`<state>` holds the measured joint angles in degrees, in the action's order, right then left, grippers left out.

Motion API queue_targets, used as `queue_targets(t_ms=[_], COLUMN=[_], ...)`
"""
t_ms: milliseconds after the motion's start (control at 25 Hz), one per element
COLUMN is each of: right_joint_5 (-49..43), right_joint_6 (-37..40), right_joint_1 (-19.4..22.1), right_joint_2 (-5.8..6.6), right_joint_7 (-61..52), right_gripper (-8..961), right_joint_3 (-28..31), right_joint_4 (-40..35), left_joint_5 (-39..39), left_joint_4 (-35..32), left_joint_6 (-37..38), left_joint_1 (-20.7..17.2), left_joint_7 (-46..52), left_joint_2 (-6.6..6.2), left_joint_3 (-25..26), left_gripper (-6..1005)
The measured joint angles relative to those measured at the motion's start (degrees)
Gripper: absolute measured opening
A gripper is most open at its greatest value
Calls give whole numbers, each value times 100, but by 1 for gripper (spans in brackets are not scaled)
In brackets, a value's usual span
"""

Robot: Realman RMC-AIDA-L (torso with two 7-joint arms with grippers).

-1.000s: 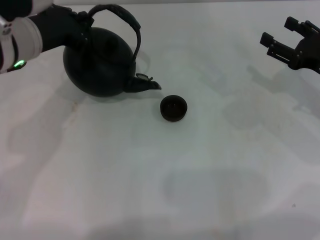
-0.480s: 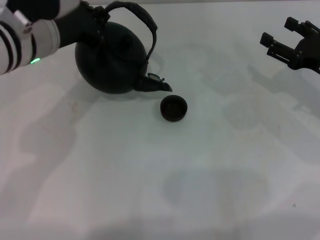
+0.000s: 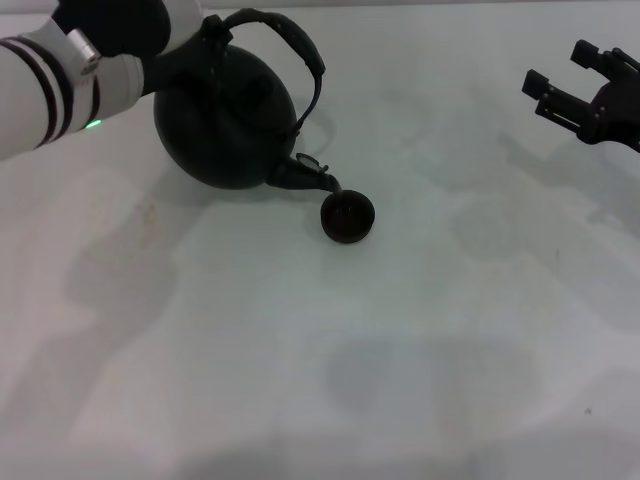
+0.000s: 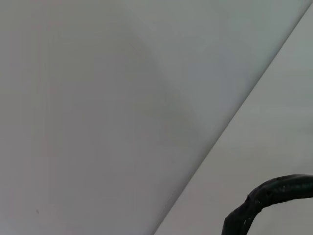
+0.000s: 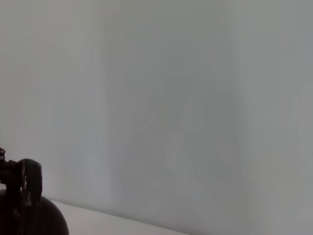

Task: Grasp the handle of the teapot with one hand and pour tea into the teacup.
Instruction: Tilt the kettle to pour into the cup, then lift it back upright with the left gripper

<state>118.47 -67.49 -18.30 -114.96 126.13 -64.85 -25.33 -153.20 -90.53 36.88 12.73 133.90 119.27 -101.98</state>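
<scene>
The white tabletop [image 3: 400,350] fills the head view, its bare sweep giving room for a pour. In the upper left of the frame the large, round, squat black teapot [image 3: 225,125] hangs tipped toward the lower right, its body raised and leaning so that liquid can run to the spout. The left gripper [image 3: 185,50], at the end of the white, black-banded arm entering from the upper left corner, meets the pot at the near end of the arched black handle [image 3: 295,45]; the fingers are hidden against the dark pot, so I cannot tell how they stand, though the lifted pot suggests a firm hold. The right gripper [image 3: 585,95] rests idle at the upper right edge with its fingers spread apart. The short stubby spout [image 3: 310,178] points down at the tiny round dark handleless teacup [image 3: 347,216], just right of centre, its tip over the cup's rim.
</scene>
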Motion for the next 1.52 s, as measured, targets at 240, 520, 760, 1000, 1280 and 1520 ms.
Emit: queue_targets(t_ms=[240, 520, 760, 1000, 1280, 1520], right_joint_5=[0, 0, 0, 0, 1, 1], right_joint_6=[-1, -1, 7, 27, 41, 58], right_joint_1=[-13, -16, -16, -16, -27, -34], right_joint_2=[0, 0, 0, 0, 5, 11], right_joint_7=[6, 8, 8, 8, -8, -21], right_gripper=[856, 856, 856, 856, 856, 856], right_joint_3=[1, 0, -1, -1, 0, 6], right_joint_4=[11, 11, 11, 11, 11, 11], left_joint_5=[-391, -884, -894, -904, -910, -913], left_joint_4=[-37, -37, -40, -60, -138, -157], left_joint_6=[9, 9, 4, 2, 7, 21], left_joint_1=[64, 181, 256, 305, 308, 308], left_joint_7=[187, 544, 559, 523, 392, 221], left_joint_2=[10, 9, 8, 2, -8, -10], left_joint_3=[-149, -381, -432, -561, -630, -642], left_gripper=[99, 98, 99, 98, 97, 97])
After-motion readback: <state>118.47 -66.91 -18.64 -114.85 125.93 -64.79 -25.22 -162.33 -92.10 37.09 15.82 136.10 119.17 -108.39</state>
